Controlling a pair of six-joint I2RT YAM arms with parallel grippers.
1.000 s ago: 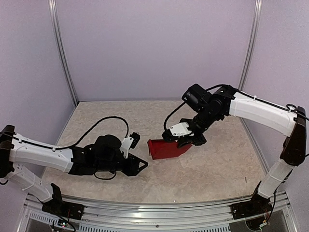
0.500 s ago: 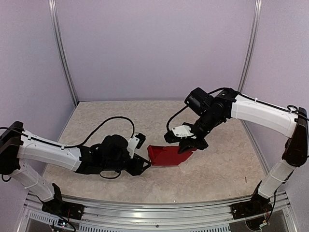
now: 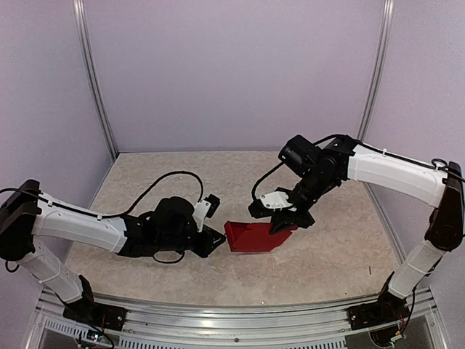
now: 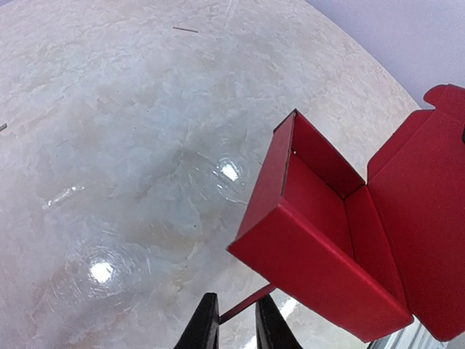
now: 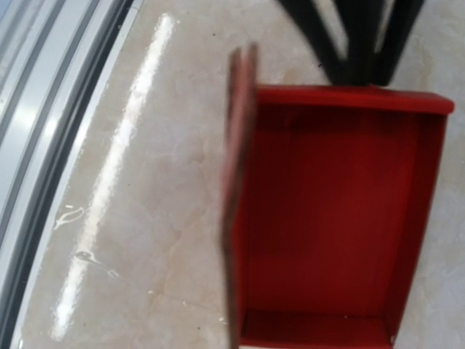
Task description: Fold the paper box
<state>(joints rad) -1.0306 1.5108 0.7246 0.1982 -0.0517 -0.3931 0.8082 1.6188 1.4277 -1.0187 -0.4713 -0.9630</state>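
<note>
While my left fingers (image 4: 231, 326) close on the box (image 3: 254, 236) flap and my right fingers (image 3: 285, 216) stay shut, I pull gently.

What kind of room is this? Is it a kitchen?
Probably a robot test booth, not a kitchen: plain lilac walls with metal corner posts, a marble-patterned tabletop, and one bright red card box.

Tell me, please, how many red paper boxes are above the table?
1: the paper box hangs above the table between the left gripper and right gripper.
</note>
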